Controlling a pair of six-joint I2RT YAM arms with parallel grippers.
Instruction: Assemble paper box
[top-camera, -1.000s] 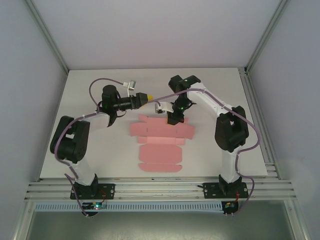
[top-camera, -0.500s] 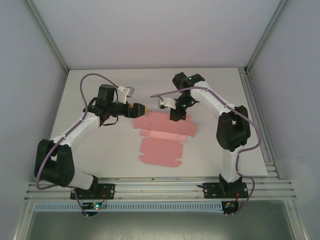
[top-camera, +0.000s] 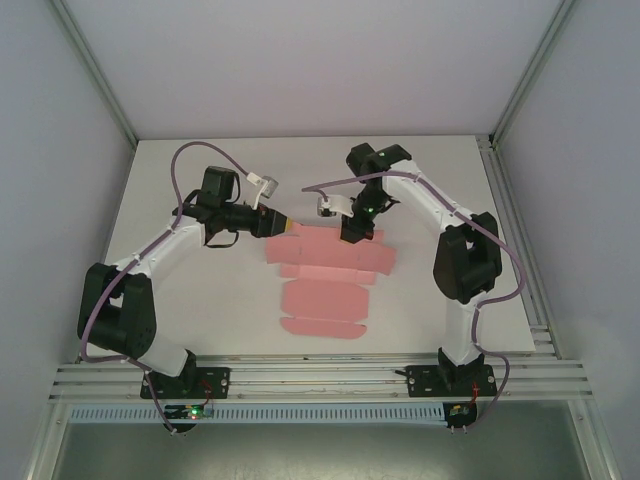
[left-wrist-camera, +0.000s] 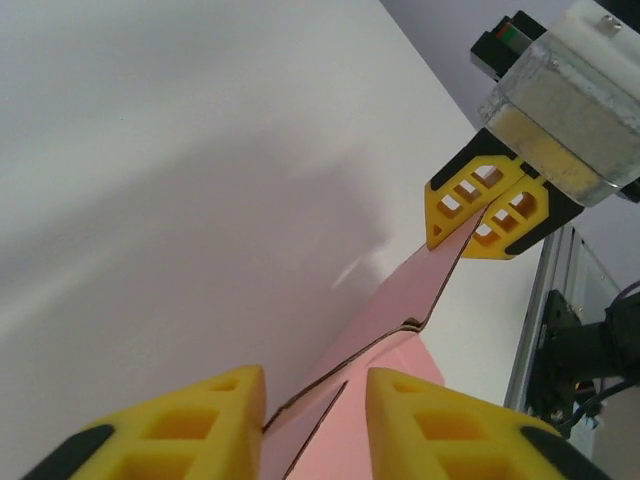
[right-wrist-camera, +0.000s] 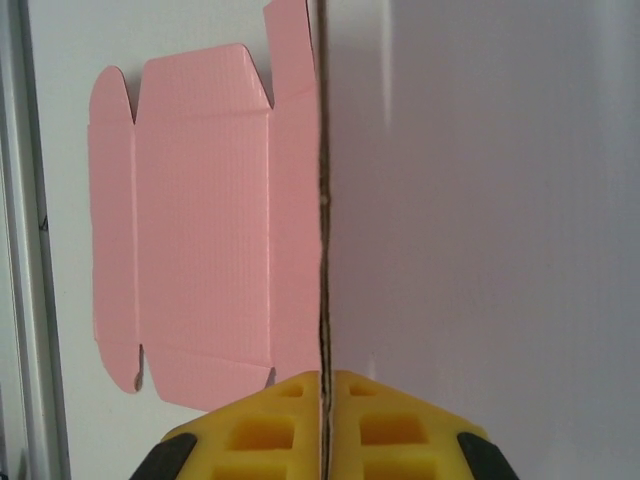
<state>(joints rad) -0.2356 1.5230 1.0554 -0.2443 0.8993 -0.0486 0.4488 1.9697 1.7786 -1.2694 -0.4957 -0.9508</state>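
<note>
Right claw (right-wrist-camera: 322, 388) clamped on paper box (right-wrist-camera: 200, 230) edge, left claw (left-wrist-camera: 315, 400) (jaws apart) straddling it

Left tool (top-camera: 285, 228) level and inward, fingers (left-wrist-camera: 200, 420) narrowly apart; right tool (top-camera: 352, 236) nose-down, fingers (right-wrist-camera: 270, 425) tight together.

pink paper box (right-wrist-camera: 200, 230) edge between closed right tool (right-wrist-camera: 322, 425) fingers

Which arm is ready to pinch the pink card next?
Left, probably. The left end effector straddles the raised edge of the paper box, fingers apart, ready to pinch. The right end effector is shut on that edge.
</note>
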